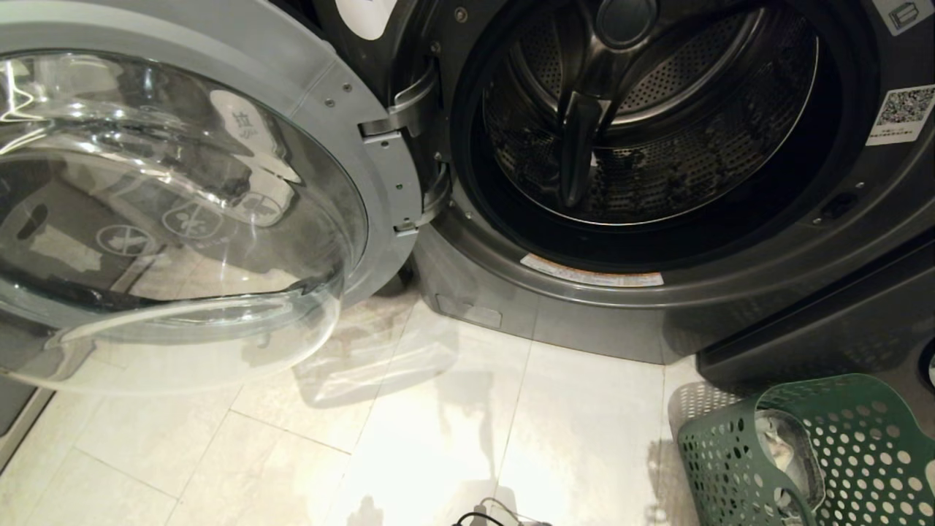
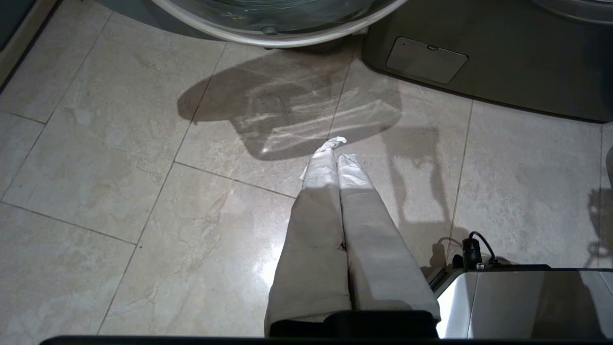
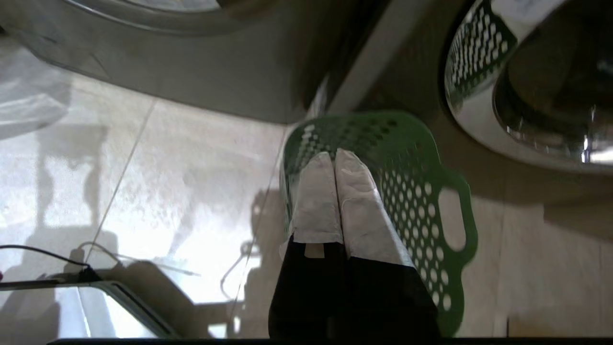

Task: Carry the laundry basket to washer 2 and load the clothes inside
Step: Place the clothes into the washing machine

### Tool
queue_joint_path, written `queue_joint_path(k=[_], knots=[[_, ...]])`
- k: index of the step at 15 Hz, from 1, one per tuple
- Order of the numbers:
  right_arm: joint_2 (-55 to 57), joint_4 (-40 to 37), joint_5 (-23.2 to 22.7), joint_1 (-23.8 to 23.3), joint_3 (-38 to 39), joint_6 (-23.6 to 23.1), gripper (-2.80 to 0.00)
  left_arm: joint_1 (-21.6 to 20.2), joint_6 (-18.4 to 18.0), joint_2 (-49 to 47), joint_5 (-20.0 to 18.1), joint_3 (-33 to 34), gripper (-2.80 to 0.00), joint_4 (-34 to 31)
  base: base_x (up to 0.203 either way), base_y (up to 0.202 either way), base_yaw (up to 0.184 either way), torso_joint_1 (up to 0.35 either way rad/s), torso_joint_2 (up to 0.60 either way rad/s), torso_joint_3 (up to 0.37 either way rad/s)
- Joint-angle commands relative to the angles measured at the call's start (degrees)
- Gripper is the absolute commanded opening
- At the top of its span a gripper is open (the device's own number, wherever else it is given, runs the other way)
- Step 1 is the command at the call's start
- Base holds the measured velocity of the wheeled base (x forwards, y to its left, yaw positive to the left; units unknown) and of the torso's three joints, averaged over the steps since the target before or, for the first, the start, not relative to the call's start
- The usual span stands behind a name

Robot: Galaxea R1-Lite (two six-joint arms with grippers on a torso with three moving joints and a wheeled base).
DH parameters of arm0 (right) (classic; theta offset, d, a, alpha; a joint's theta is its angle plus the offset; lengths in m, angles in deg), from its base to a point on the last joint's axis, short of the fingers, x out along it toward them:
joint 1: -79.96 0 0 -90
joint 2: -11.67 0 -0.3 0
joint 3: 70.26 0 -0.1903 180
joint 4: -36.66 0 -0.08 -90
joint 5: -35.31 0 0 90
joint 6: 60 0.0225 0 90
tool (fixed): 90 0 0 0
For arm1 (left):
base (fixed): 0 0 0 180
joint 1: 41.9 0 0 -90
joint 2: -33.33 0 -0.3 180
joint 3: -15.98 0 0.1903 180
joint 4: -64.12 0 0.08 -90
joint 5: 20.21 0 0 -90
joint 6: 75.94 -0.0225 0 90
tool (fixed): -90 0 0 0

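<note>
Pale tiled floor (image 1: 438,438) before open washer (image 1: 657,146), green basket (image 1: 840,453) alongside; both jaws closed, empty.

The laundry basket (image 1: 825,446) is cut off by the head view's lower right corner, and only a pale scrap of the clothes (image 1: 781,446) shows through its handle hole, too little to identify. The open washer door (image 1: 182,197) runs off the left edge. The drum (image 1: 650,109) is clipped at the top. The right wrist view is blurred. Neither arm appears in the head view.
</note>
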Motion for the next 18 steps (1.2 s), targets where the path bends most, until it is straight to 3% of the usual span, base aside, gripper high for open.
queue_joint_path(k=[1,5,8,15,18], knots=[[10.8,-1.4,2.3,-1.3,-2.5,3.5,-2.80,0.0,0.0,-0.1,0.0,0.0,-2.80,0.0,0.000,0.000,0.000,0.000,0.00,0.000],[24.2,-2.9,11.8,-4.0,1.5,16.3,-2.80,0.0,0.0,0.0,0.0,0.0,-2.80,0.0,0.000,0.000,0.000,0.000,0.00,0.000],[24.6,-3.1,20.8,-4.4,4.8,17.0,-2.80,0.0,0.0,-0.1,0.0,0.0,-2.80,0.0,0.000,0.000,0.000,0.000,0.00,0.000],[27.8,-3.2,20.8,-4.4,4.3,17.2,-2.80,-0.1,0.0,-0.1,0.0,0.0,-2.80,0.0,0.000,0.000,0.000,0.000,0.00,0.000],[35.0,-3.1,20.8,-4.8,0.3,20.5,-2.80,-0.1,0.0,0.0,0.0,-0.1,-2.80,0.0,0.000,0.000,0.000,0.000,0.00,0.000]])
